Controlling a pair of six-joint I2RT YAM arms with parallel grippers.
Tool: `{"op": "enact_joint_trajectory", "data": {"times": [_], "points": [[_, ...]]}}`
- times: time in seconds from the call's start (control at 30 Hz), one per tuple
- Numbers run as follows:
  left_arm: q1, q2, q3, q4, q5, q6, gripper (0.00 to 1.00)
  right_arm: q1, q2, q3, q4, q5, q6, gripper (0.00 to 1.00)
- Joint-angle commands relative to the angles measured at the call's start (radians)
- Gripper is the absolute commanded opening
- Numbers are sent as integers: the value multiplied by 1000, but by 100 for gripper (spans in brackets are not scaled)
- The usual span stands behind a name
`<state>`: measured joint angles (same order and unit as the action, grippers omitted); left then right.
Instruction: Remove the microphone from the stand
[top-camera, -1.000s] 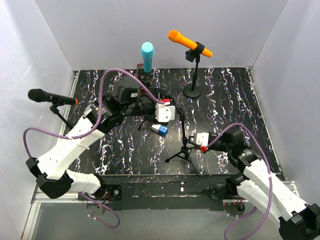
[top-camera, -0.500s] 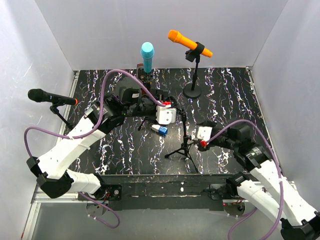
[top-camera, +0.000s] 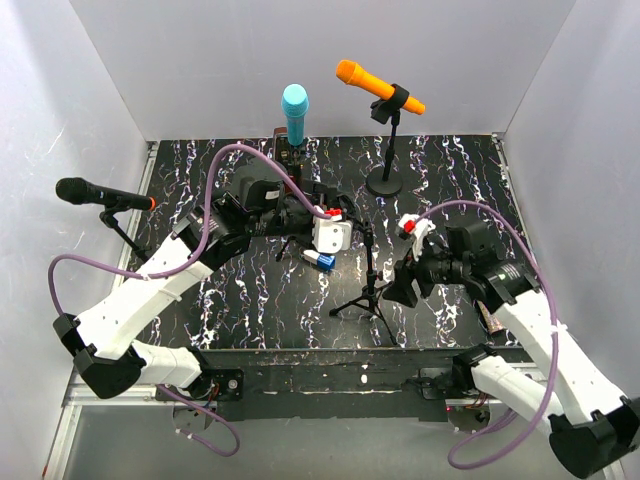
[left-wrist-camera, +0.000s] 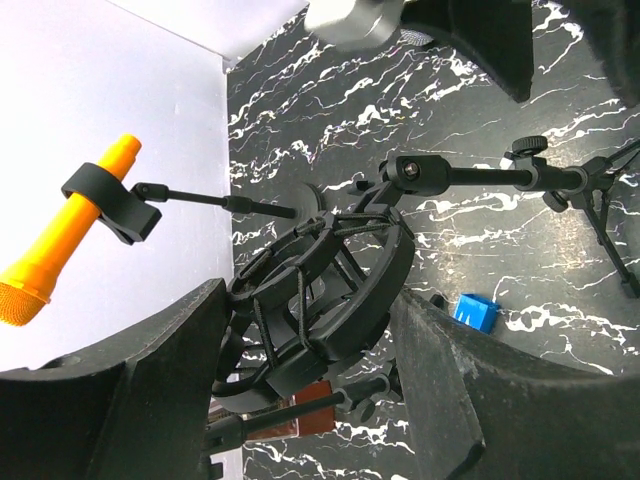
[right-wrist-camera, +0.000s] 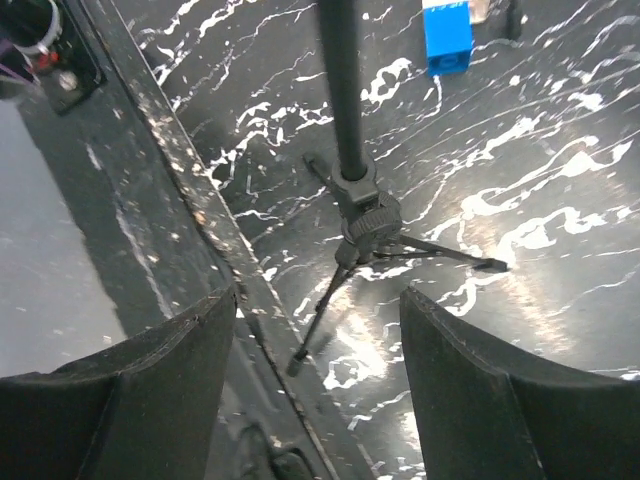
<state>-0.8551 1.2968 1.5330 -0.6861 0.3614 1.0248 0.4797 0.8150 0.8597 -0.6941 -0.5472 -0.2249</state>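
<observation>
Left wrist view: left gripper pinches the shock mount, likely steadying it; right gripper hangs spread, empty, above the tripod.

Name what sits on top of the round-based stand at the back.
An orange microphone, tilted, is gripped by the black clip of the stand. The clip hides a short band of its handle.

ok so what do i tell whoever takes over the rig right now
Left gripper: fingers closed on the shock mount atop the tripod stand.
Right gripper: open, fingers to one side of that stand's pole, not touching.
Orange microphone, cyan microphone and black microphone sit on their own stands.
Done: no microphone seen off a stand. Left: the removal itself.
</observation>
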Motion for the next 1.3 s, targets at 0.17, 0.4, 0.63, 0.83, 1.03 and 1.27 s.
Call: {"op": "enact_joint_trajectory", "data": {"times": [0.17,0.4,0.63,0.83,1.03,1.27], "points": [[-2,-31,-10,10,24,1,48,-188,208,2,194,-261,332,66],[-2,-25,-19,16,25,8,48,-217,274,-30,225,-421,303,53],[-2,-14,-14,17,17,15,48,-217,315,-31,174,-491,229,45],[-2,-5,-8,19,8,18,48,-216,342,-40,160,-504,162,41],[-2,-2,-7,14,5,21,48,-213,345,-41,168,-516,104,17],[-2,-7,-28,14,1,20,48,-12,166,-59,155,-211,-288,1]]}}
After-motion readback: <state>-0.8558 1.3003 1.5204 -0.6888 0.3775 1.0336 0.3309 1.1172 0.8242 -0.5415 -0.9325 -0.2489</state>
